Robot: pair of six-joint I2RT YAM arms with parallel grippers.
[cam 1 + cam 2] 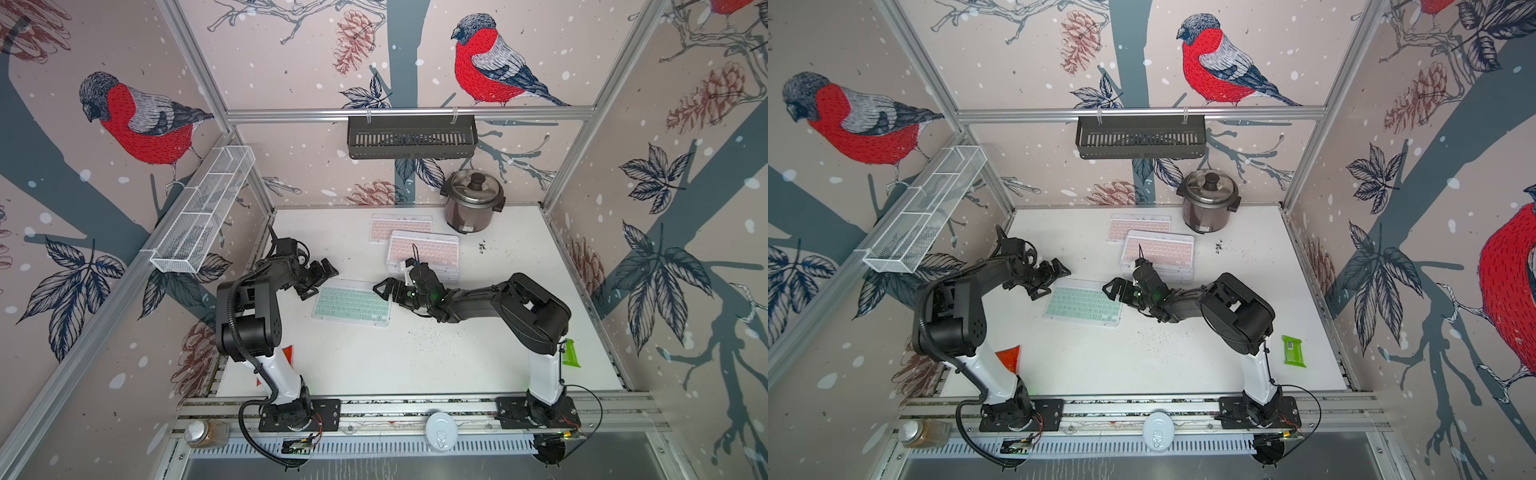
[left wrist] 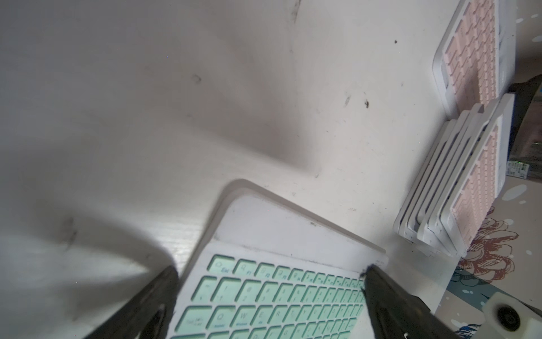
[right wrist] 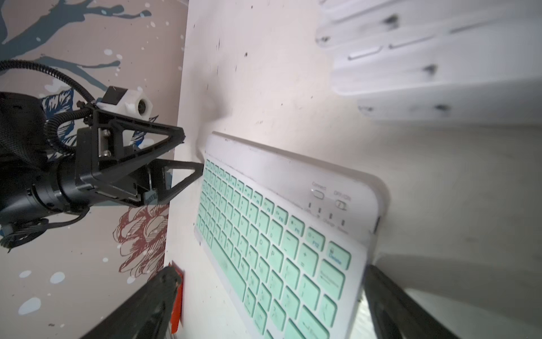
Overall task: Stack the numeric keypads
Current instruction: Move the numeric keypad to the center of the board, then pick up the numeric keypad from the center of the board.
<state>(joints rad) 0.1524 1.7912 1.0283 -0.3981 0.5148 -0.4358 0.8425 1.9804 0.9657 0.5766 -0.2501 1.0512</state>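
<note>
Right wrist view has my left gripper (image 3: 193,152) and right gripper (image 3: 271,273), both fingers apart, flanking the mint keypad (image 3: 264,234); top views add the rice cooker (image 1: 471,203) beyond it

- Soft, even light fills both top views. The white table (image 1: 415,357) glows bright, shadows are faint, and wide-angle stretch warps the picture edges.
- Left wrist view: a broad grey shadow lies on the table ahead of the left gripper (image 2: 269,270), and its dark fingers (image 2: 146,308) are smeared, out of focus.
- Right wrist view: the mint keypad (image 3: 278,234) between the tips of the right gripper (image 3: 271,270) is crisp, with pale glare on its bare strip. The keypad stack (image 3: 440,58) beside that gripper is blurred and washed out.
</note>
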